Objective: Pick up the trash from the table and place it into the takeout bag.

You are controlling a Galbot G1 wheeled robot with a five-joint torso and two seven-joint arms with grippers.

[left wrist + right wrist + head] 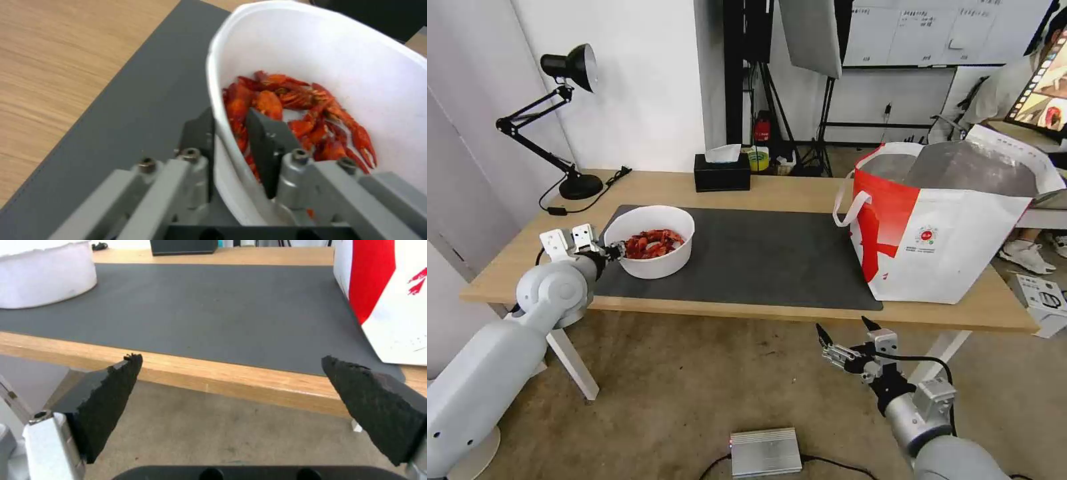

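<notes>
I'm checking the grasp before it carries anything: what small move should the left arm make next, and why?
Probably a short straight lift once the fingers have closed. The left gripper has its fingers closing across the rim of the white bowl of red shells, which rests on the dark grey mat; the takeout bag stands well off to the right.

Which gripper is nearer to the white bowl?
Left. The left gripper is closing on the bowl's rim. The right gripper hangs open below the table edge, near the bag.

Light-wood table (774, 190) with visible grain, matt dark mat (760, 257) – smooth white bowl (654, 250); takeout bag (960, 247) lined with silver foil.
</notes>
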